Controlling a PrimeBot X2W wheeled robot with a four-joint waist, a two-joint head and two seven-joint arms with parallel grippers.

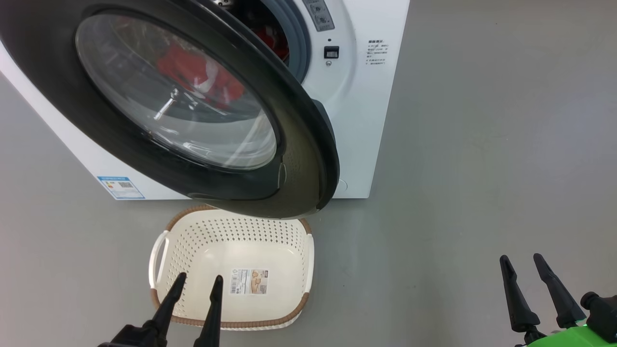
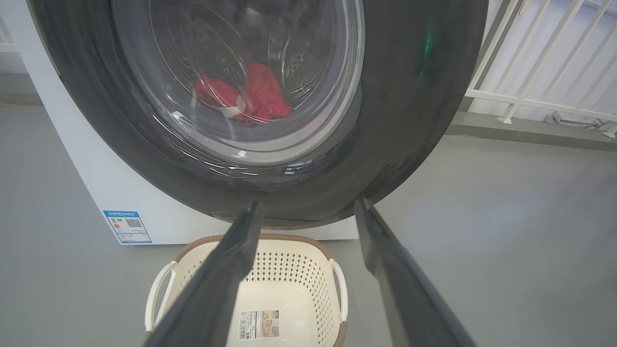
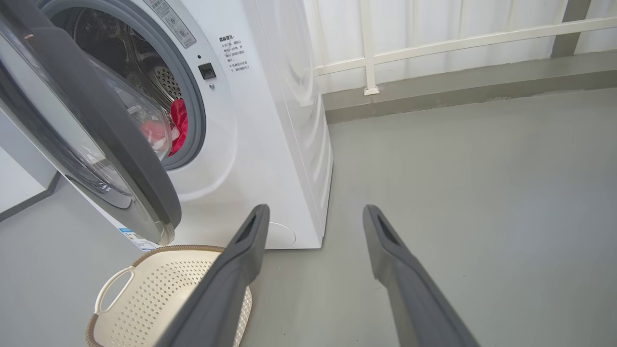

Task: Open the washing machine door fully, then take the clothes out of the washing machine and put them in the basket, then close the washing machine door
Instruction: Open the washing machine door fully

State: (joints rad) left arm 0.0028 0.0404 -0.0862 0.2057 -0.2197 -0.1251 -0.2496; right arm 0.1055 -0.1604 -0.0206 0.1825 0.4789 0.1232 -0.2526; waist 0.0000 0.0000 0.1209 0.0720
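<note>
The washing machine door (image 1: 308, 159) with its black rim stands partly open, swung out over the basket (image 1: 231, 324). Through its glass I see the red clothes (image 1: 193, 67) lying in the drum of the white washing machine (image 1: 361, 106). The clothes (image 2: 260, 99) also show through the door (image 2: 409, 96) in the left wrist view, and beside the gasket as clothes (image 3: 179, 123) in the right wrist view. My left gripper (image 1: 199, 278) is open above the empty basket (image 2: 308, 260). My right gripper (image 1: 521, 258) is open over bare floor at the right, holding nothing.
Grey floor surrounds the machine, with wide free room to the right. A white railing (image 3: 385, 53) and a low grey kerb run behind. A blue label (image 1: 120, 187) sits low on the machine's front.
</note>
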